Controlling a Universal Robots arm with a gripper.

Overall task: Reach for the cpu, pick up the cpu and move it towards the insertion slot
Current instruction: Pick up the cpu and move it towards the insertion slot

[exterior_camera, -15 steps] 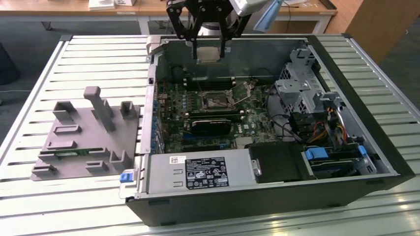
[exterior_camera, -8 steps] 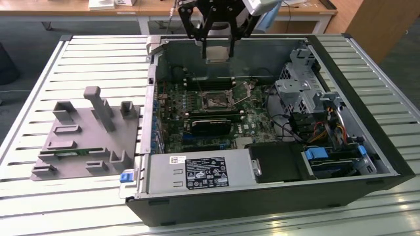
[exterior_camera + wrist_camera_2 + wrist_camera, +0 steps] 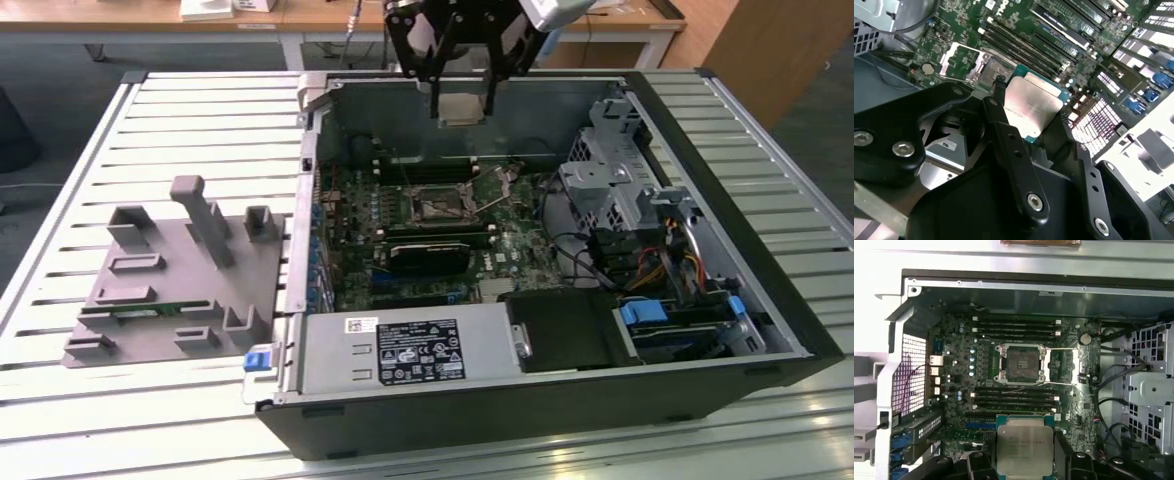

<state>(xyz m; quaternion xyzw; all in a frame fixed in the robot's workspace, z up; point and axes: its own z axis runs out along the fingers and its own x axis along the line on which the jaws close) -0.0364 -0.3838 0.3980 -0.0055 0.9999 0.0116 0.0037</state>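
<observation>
exterior view, scanned from its left to its right: grey fixture tray (image 3: 167,290) with upright pegs and pockets, resting on the slatted metal table (image 3: 80,420), well apart from the work. then the open computer case (image 3: 747,300) lying on its side, side panel off, motherboard (image 3: 400,235) facing up, presumably laid so to give access from above. near the middle of the board, the insertion slot (image 3: 437,204), shiny frame around a dark centre, retention lid apparently swung open to the side, so ready to receive a chip. black heatsink block (image 3: 427,252) just beside it toward the near side, power supply (image 3: 407,350) nearer still. above the far wall of the case, the gripper (image 3: 461,105) hanging with the cpu (image 3: 461,108) pinched between its black fingers (image 3: 439,70), clear of the board and not yet over the socket. further right, drive cage (image 3: 601,185) and bundled cables (image 3: 654,265).

second wrist view: cpu (image 3: 1031,107) clamped by opposite edges, metal top in view, held flat rather than tilted, likely to match the socket's plane. first wrist view: cpu (image 3: 1024,444) in the gripper's hold, the insertion slot (image 3: 1021,362) ahead of it across rows of memory slots.

beyond the table, wooden desks (image 3: 267,20) and a carpeted floor, an office-like room.
</observation>
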